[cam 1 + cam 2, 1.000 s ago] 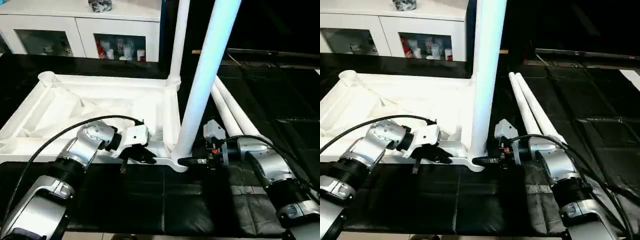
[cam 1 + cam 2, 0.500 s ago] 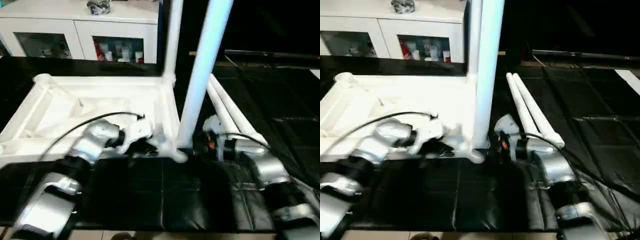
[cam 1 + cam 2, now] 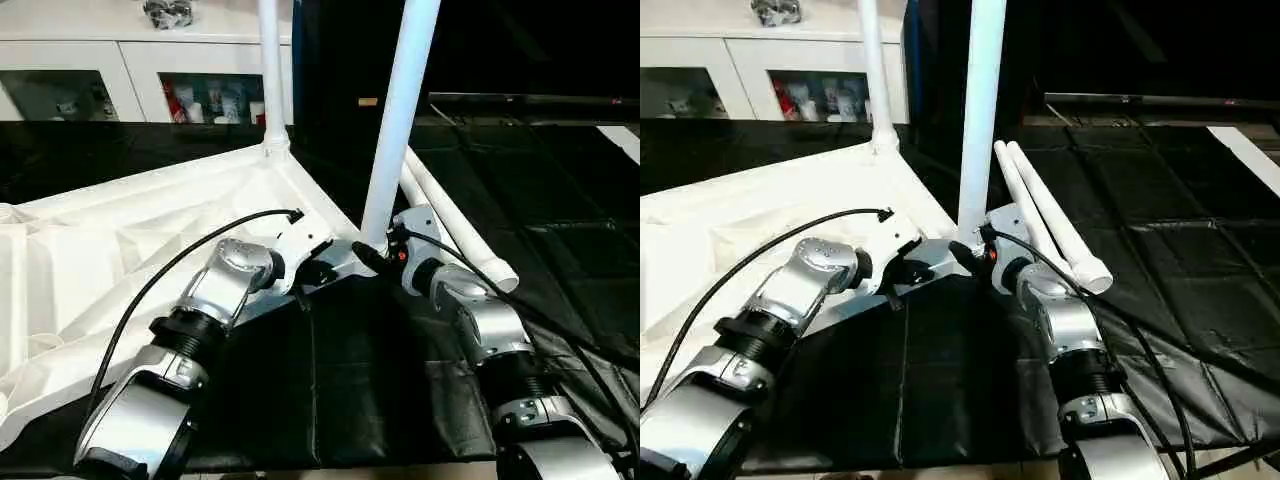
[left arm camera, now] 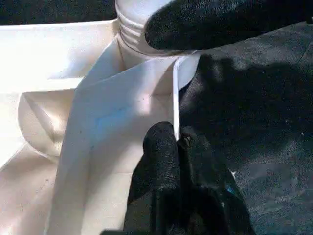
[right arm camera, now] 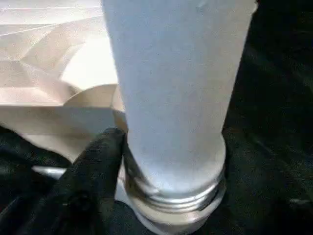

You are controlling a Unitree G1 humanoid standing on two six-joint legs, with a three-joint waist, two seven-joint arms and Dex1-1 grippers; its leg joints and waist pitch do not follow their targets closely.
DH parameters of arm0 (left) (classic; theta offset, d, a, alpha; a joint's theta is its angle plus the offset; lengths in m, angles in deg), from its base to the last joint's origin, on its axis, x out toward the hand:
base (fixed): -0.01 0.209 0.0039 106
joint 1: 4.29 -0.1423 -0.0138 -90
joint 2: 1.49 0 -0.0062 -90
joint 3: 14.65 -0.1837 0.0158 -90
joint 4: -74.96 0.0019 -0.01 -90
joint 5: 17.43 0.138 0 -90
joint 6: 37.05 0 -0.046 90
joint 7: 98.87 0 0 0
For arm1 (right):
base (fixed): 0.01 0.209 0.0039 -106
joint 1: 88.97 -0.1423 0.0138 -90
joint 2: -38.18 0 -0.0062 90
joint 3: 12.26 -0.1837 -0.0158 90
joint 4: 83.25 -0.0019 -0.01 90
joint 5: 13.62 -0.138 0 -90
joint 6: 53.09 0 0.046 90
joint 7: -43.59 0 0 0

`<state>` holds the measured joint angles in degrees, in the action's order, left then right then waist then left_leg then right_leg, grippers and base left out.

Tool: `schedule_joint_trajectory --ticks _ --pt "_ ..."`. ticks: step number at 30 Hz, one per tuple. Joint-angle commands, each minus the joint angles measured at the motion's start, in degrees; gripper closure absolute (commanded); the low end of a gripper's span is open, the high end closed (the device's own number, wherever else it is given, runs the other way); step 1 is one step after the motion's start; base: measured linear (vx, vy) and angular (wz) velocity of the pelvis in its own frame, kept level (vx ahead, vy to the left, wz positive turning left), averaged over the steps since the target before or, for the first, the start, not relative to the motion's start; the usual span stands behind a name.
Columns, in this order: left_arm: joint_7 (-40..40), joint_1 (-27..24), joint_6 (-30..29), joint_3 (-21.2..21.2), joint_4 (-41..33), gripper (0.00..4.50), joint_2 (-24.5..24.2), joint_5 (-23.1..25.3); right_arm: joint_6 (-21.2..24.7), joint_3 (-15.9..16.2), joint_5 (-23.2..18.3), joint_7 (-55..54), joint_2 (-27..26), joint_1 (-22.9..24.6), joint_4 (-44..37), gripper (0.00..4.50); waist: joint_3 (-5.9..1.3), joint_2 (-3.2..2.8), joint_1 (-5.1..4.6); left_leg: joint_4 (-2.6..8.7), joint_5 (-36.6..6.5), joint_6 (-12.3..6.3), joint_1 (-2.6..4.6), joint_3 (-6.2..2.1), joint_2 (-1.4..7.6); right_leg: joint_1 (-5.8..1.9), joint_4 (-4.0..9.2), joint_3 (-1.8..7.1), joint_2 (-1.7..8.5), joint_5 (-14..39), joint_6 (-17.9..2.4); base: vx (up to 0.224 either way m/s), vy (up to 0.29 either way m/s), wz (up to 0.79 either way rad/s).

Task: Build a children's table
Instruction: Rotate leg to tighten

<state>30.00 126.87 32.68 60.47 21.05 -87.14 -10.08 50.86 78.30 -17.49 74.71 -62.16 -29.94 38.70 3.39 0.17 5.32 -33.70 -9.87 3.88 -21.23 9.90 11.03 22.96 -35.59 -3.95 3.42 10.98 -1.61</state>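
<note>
The tabletop [image 3: 120, 250] lies upside down on the black-covered worktop [image 3: 330, 400], ribbed side up, one corner pointing at the robot. Two legs stand upright in corner sockets: the far leg [image 3: 270, 70] and the near leg [image 3: 398, 120]; two spare legs [image 3: 1045, 215] lie side by side on the worktop just beside that near corner. The left claw [image 4: 177, 147] is clenched on the thin rim wall of the tabletop close to the near socket. The right claw [image 5: 146, 181] reaches round the base of the near leg, one black finger [image 5: 93, 166] pressed to the threaded collar; whether it truly grips or merely brackets the tube I cannot tell. The likely trouble is a leg not fully seated: threads show above the socket in the right wrist view, so a sideways nudge could tilt it or pop it loose, and the pinched rim may flex. The head views give the whole layout; the wrist views give the thread gap and rim pinch.
</note>
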Motion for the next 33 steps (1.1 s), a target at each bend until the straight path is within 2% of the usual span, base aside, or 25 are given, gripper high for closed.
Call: schedule_joint_trajectory --ticks 1,4,5,6,10,11,15,16,19,20,21,23,28,31,33 --pt "-1.32 1.18 3.82 -0.82 -3.5 4.5 -0.38 -0.84 -0.61 5.32 -1.77 7.37 -0.98 1.38 -2.37 0.81 -4.22 -0.2 0.33 3.67 -9.76 -2.08 0.54 -0.8 2.14 -3.45 4.48 2.99 5.06 7.27 -11.64 0.0 0.0 0.0" --pt "-4.76 0.35 5.91 -1.2 -3.48 4.5 -2.96 -1.01 -1.87 4.62 -2.89 11.27 1.97 3.02 -4.12 0.7 -4.22 -0.57 0.39 3.69 -9.41 -2.32 0.56 -0.8 2.21 -3.47 4.38 3.01 4.98 5.75 -11.9 0.0 0.0 0.0" --pt "-5.12 0.3 6.09 -1.19 -3.34 4.5 -3.2 -1.03 -2.09 4.55 -2.97 11.67 2.32 3.14 -4.27 0.57 -4.25 -0.53 0.42 3.69 -9.3 -2.37 0.57 -0.83 2.18 -3.47 4.33 2.94 4.92 5.26 -11.97 0.0 0.0 0.0" --pt "-7.47 -0.06 8.47 -1.37 -2.58 4.5 -4.68 -1.09 -2.98 4.17 -3.6 14.09 4.24 3.83 -5.14 0.48 -4.25 -0.72 0.56 3.68 -9.37 -2.39 0.6 -0.84 2.27 -3.45 4.33 2.93 4.95 4.55 -12.26 0.0 0.0 0.0" --pt "-11.94 -0.51 11.91 -1.77 -1.35 4.5 -7.04 -1.88 -3.68 3.81 -4.71 19.6 7.7 4.9 -6.76 0.14 -4.4 -0.72 0.87 3.53 -8.08 -2.84 0.62 -0.74 2.37 -3.5 3.8 2.89 4.9 1.0 -13.49 0.0 0.0 0.0" --pt "-13.76 -0.7 12.98 -2.07 -1.26 4.5 -7.77 -2.14 -3.83 3.83 -4.99 21.54 8.86 5.24 -7.2 0.06 -4.41 -0.47 1.1 3.49 -8.14 -3.05 0.64 -0.67 2.35 -3.6 3.89 2.86 4.94 1.15 -13.59 0.0 0.0 0.0" --pt "-17.77 -1.16 15.74 -3.17 -1.56 4.5 -9.44 -2.88 -4.22 4.06 -5.66 25.82 11.15 5.84 -7.89 0.06 -4.35 -0.56 1.69 3.46 -8.51 -3.32 0.57 -0.6 2.52 -3.56 3.83 2.84 5.07 2.31 -13.39 0.0 0.0 0.0" --pt "-21.09 -1.52 17.15 -3.81 -2.06 4.5 -10.67 -3.51 -4.63 4.78 -6.15 29.13 13.02 6.06 -8.25 0.06 -4.32 -0.61 1.87 3.46 -9.17 -3.08 0.66 -0.62 2.52 -3.43 3.98 2.76 5.06 3.66 -13.48 0.0 0.0 0.0" --pt "-24.46 -1.97 18.57 -4.47 -2.48 4.5 -11.8 -4.04 -5.1 5.21 -6.64 31.62 14.33 5.78 -8.23 0.06 -4.25 -0.57 2.21 3.5 -9.81 -2.6 0.73 -0.57 2.63 -3.3 4.03 2.82 5.08 5.15 -13.23 0.0 0.0 0.0" --pt "-24.83 -2.03 18.75 -4.55 -2.51 4.5 -11.9 -4.08 -5.11 5.24 -6.71 31.89 14.43 5.73 -8.21 0.06 -4.2 -0.55 2.37 3.55 -10.11 -2.52 0.76 -0.54 2.68 -3.22 4.11 2.87 5.12 5.87 -13.06 0.0 0.0 0.0" --pt "-26.69 -2.37 19.61 -5.07 -2.73 4.5 -12.46 -4.1 -5.75 5.71 -6.85 33.77 15.09 5.52 -8.33 0.06 -4.18 -0.28 2.59 3.55 -10.3 -2.43 0.87 -0.49 2.68 -3.18 4.15 2.88 5.13 6.67 -12.88 0.0 0.0 0.0" --pt "-27.15 -2.47 19.95 -5.26 -2.8 4.5 -12.6 -4.03 -5.95 6.04 -6.86 34.56 15.33 5.54 -8.53 0.06 -4.17 -0.29 2.8 3.55 -10.17 -2.39 0.81 -0.47 2.7 -3.12 4.17 2.91 5.19 7.29 -12.64 0.0 0.0 0.0" --pt "-29.38 -2.77 22.22 -6.49 -2.78 4.5 -13.4 -3.9 -6.34 9.84 -6.83 41.9 17.35 5.79 -9.97 0.06 -4.2 -0.11 3.02 3.54 -9.54 -2.9 0.6 -0.57 2.69 -3.24 4.05 2.81 5.17 7.69 -11.98 0.0 0.0 0.0" --pt "-29.69 -2.8 22.51 -6.63 -2.85 4.5 -13.46 -3.87 -6.15 10.28 -6.86 42.89 17.54 5.71 -9.99 0.06 -4.24 -0.02 3.13 3.46 -8.95 -3.08 0.68 -0.53 2.72 -3.09 4.04 2.84 5.23 7.6 -12.13 0.0 0.0 0.0" --pt "-30.71 -2.87 22.96 -7.08 -3.08 4.5 -13.58 -3.62 -6.23 10.94 -6.48 43.72 17.37 4.72 -8.77 0.22 -4.24 0.23 3.16 3.48 -8.65 -3.06 0.58 -0.54 2.69 -3.11 3.97 2.8 5.25 8.02 -12.07 0.0 0.0 0.0"
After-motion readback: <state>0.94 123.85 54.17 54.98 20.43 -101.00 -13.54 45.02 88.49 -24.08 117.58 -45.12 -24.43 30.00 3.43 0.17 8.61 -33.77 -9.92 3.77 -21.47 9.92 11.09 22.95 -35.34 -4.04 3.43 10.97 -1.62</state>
